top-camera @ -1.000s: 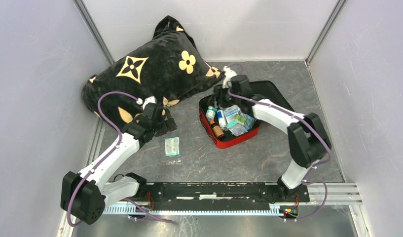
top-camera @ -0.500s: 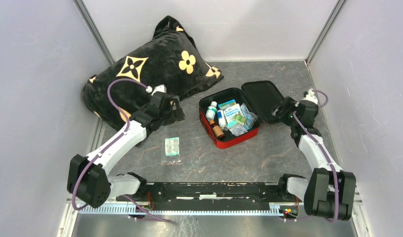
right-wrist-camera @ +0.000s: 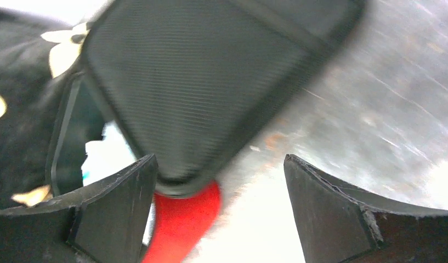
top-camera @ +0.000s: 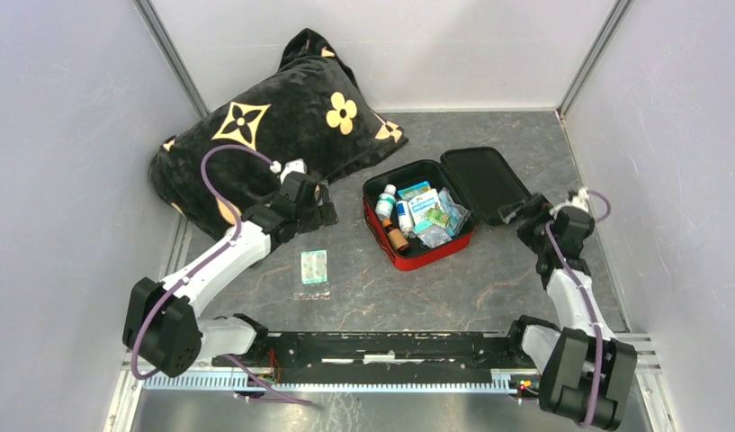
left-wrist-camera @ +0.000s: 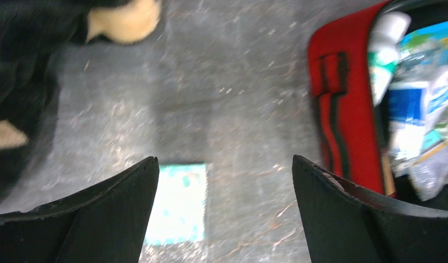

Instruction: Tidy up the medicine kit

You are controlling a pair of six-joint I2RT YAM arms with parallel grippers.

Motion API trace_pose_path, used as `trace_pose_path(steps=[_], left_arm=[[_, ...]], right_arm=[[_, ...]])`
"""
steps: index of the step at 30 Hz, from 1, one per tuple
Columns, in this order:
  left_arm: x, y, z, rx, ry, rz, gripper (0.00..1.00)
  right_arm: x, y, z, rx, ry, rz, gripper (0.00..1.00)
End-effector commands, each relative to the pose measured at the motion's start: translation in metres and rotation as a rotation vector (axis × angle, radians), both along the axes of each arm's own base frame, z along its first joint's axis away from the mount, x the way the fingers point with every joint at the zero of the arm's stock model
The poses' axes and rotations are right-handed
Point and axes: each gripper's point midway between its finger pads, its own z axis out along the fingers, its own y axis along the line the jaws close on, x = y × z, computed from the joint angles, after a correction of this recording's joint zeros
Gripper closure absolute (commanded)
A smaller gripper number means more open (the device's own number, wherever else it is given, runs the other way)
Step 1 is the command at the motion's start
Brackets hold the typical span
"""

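**Right arm clear of the kit, left arm nudged closer**

A second ago the right gripper (top-camera: pixel 518 214) hung over the 11 o'clock corner of the medicine kit (top-camera: pixel 426 256), with its arm stretched across the open lid (top-camera: pixel 479 178). It has since swung out to the kit's 3 o'clock side and now sits just beside the lid's 4 o'clock edge. The arm has folded back toward its base at 6 o'clock, leaving the lid uncovered. The left gripper (top-camera: pixel 320 209) has shifted a little toward 1 o'clock along the edge of the pillow (top-camera: pixel 255 126). It has gone from 11 o'clock of the blister pack (top-camera: pixel 314 266) to 12 o'clock of it, nearer the kit.
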Motion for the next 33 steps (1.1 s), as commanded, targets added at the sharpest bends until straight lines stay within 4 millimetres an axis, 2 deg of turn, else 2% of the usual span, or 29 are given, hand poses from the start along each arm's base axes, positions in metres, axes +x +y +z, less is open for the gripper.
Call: trace_pose_path(steps=[1, 2, 4, 7, 9, 11, 13, 15, 18, 23, 33], left_arm=[[-0.032, 0.030, -0.019, 0.040, 0.050, 0.105, 0.05], [-0.037, 0.033, -0.022, 0.038, 0.052, 0.114, 0.06], [-0.045, 0.041, -0.023, 0.026, 0.040, 0.150, 0.08], [-0.045, 0.052, -0.002, 0.009, -0.035, 0.208, 0.10], [-0.045, 0.062, 0.018, 0.007, -0.097, 0.246, 0.11], [-0.046, 0.071, 0.034, 0.012, -0.148, 0.274, 0.12], [-0.049, 0.072, 0.034, 0.019, -0.149, 0.265, 0.14], [-0.053, 0.069, 0.021, 0.015, -0.108, 0.255, 0.16], [-0.060, 0.058, -0.007, -0.038, -0.051, 0.229, 0.22], [-0.074, 0.050, -0.055, -0.098, 0.029, 0.230, 0.37], [-0.084, 0.051, -0.100, -0.065, 0.111, 0.235, 0.60]], right_arm=[[0.033, 0.045, 0.089, -0.216, -0.174, 0.207, 0.10], [0.037, 0.064, 0.102, -0.230, -0.199, 0.252, 0.12], [0.037, 0.126, 0.112, -0.208, -0.226, 0.423, 0.15], [0.023, 0.218, 0.117, -0.182, -0.248, 0.672, 0.18], [0.010, 0.272, 0.109, -0.183, -0.234, 0.806, 0.21], [-0.010, 0.323, 0.088, -0.176, -0.191, 0.924, 0.24], [-0.027, 0.361, 0.070, -0.155, -0.157, 1.005, 0.27], [-0.040, 0.387, 0.051, -0.138, -0.114, 1.052, 0.30], [-0.055, 0.410, 0.027, -0.069, -0.054, 1.094, 0.35], [-0.071, 0.425, 0.001, 0.057, 0.025, 1.130, 0.41], [-0.082, 0.439, -0.026, 0.141, 0.120, 1.116, 0.39]])
